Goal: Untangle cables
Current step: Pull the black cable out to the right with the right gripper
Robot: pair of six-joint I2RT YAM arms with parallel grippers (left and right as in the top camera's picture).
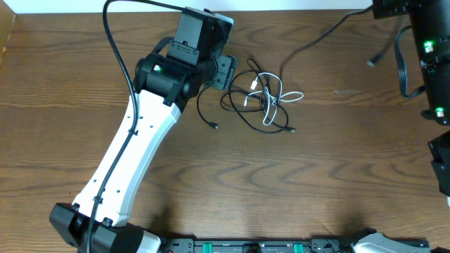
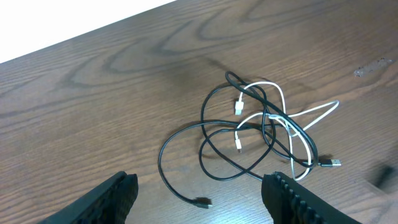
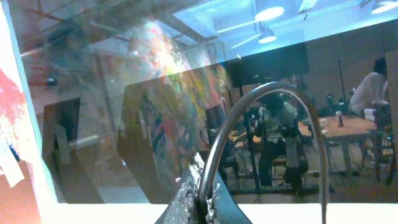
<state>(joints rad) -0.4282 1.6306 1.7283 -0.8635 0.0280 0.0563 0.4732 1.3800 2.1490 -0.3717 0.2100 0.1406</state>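
The black cable [image 1: 209, 118] and the white cable [image 1: 271, 107] lie tangled in one loose heap on the wooden table, right of my left gripper [image 1: 225, 70]. In the left wrist view the black cable [image 2: 163, 163] loops out to the left and ends in a plug [image 2: 202, 202] between my fingers. The white cable [image 2: 323, 111] crosses through the black loops. My left gripper [image 2: 199, 193] is open, empty and above the table. My right gripper [image 3: 202, 202] points up and away from the table with its fingers together. A grey cord [image 3: 249, 106] arcs up by its tips.
My right arm [image 1: 432, 63] sits at the table's far right edge. A thin black charging cable [image 1: 316, 42] runs from the top right onto the table near the heap. The table's far edge [image 2: 93, 31] lies beyond the cables.
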